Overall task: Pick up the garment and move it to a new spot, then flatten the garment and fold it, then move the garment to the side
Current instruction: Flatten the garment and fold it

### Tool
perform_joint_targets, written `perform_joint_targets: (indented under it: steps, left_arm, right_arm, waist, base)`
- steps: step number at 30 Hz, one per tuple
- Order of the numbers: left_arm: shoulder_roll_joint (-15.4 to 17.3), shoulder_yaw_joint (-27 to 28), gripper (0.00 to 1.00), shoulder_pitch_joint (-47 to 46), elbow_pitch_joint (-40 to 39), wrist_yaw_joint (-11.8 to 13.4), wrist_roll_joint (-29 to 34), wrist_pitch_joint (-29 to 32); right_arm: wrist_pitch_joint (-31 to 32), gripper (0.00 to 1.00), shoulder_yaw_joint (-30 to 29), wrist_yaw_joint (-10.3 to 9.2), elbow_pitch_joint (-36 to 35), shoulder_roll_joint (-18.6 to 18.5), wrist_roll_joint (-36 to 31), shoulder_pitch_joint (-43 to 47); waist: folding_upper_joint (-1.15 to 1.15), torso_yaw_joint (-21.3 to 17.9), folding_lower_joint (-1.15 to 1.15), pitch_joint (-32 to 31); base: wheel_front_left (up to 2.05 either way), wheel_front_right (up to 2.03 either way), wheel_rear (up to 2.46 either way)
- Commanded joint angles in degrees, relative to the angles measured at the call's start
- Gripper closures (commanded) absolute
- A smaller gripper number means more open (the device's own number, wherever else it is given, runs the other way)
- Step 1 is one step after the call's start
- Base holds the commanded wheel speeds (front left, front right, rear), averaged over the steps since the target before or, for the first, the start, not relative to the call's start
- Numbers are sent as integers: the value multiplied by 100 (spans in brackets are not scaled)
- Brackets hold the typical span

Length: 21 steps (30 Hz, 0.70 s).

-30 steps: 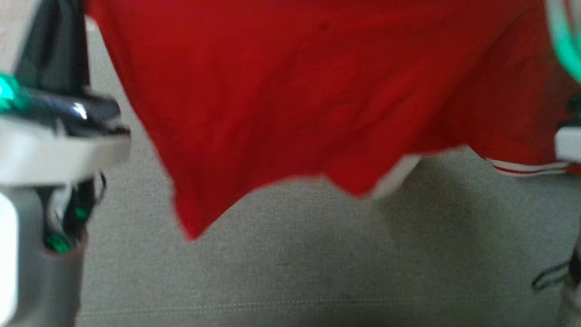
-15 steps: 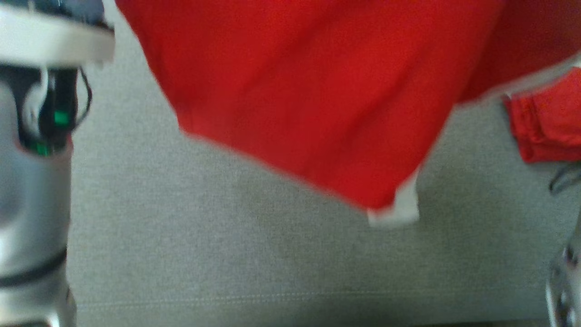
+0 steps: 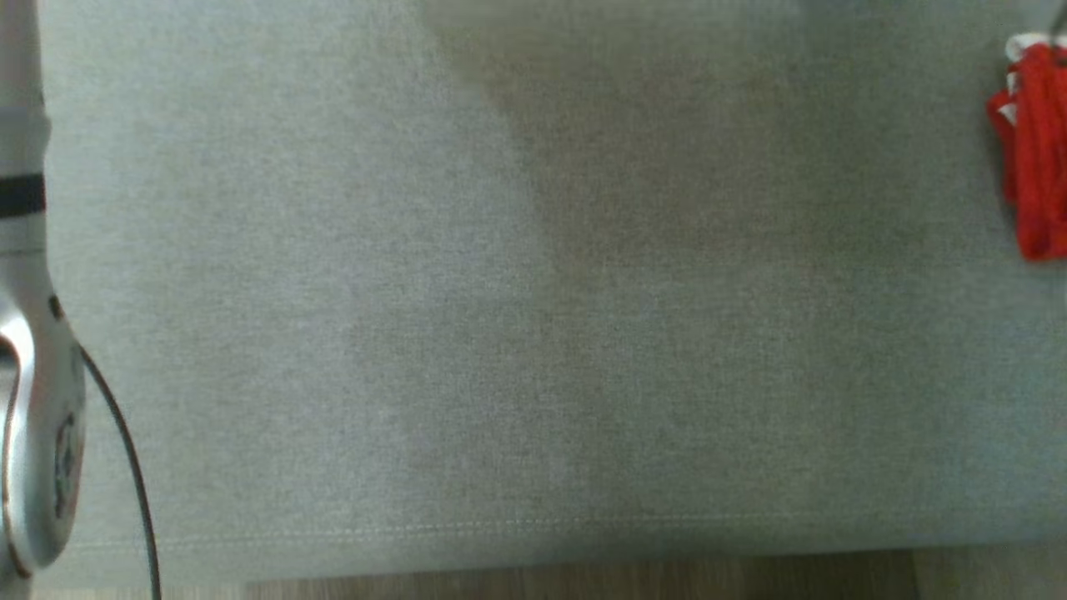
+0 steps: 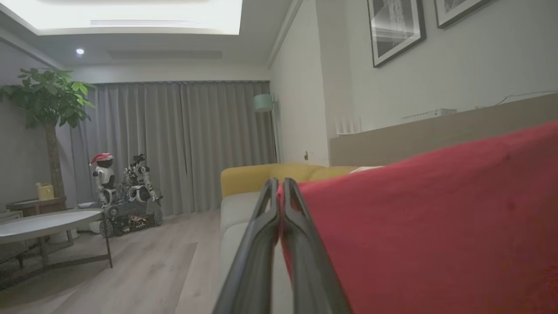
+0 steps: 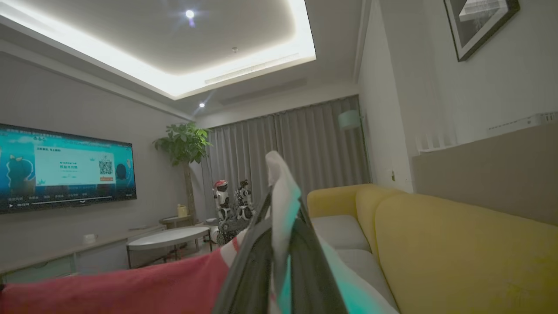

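Observation:
The garment is a red shirt with white trim. A bunched red piece of it (image 3: 1038, 167) hangs at the right edge of the head view, above the grey sofa seat (image 3: 500, 292). In the left wrist view my left gripper (image 4: 279, 183) is shut on the garment's edge, and the red cloth (image 4: 436, 226) stretches away to the right. In the right wrist view my right gripper (image 5: 281, 196) is shut on the white trim (image 5: 279, 174), with red cloth (image 5: 130, 290) trailing to the lower left. My pale left forearm (image 3: 25, 333) runs down the head view's left edge.
The seat's front seam and a strip of wooden floor (image 3: 583, 579) lie at the bottom of the head view. A yellow sofa back (image 5: 436, 244), a round coffee table (image 4: 43, 222), another robot (image 4: 126, 192) and a lit TV (image 5: 65, 168) stand around.
The red cloth that covered the upper head view has moved out of it, leaving a bunch at the right edge. The left arm has also moved.

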Motion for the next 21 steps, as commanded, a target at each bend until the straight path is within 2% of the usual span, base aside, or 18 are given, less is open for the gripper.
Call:
perform_joint_targets:
  steps: [1,2,3,10,16,21]
  left_arm:
    - [202,64,100,-256,27,-19,51,-30]
    - [131,53,100,-295,241,-51,97,-39]
    - [131,53,100,-295,241,-51,97,-39]
    - [-205,53,100,318,1104,-138,-12,-43]
    - [-357,180,100,778,2322,-163,-335,-44]
    - [-453,287,100,811,2862,-171,-594,-44]
  right_arm:
    - [-75,100,83,37,122,184,-40,-215]
    - [-204,100,215,37,707,268,-23,-294]
    - [-204,100,215,37,707,268,-23,-294]
    - [-433,100,670,37,2084,380,135,79]
    - [-624,100,790,37,2867,415,486,833]
    - [-786,100,828,37,3024,448,874,1180]
  waist:
    - [0,-45,-1,182]
    - [0,-63,-1,349]
    - [0,-63,-1,349]
    - [0,-68,-1,881]
    - [0,-99,-1,987]
    - [0,-94,-1,961]
  base:
    - [0,0,0]
    - [0,0,0]
    - [0,0,0]
    - [0,0,0]
    - [0,0,0]
    - [0,0,0]
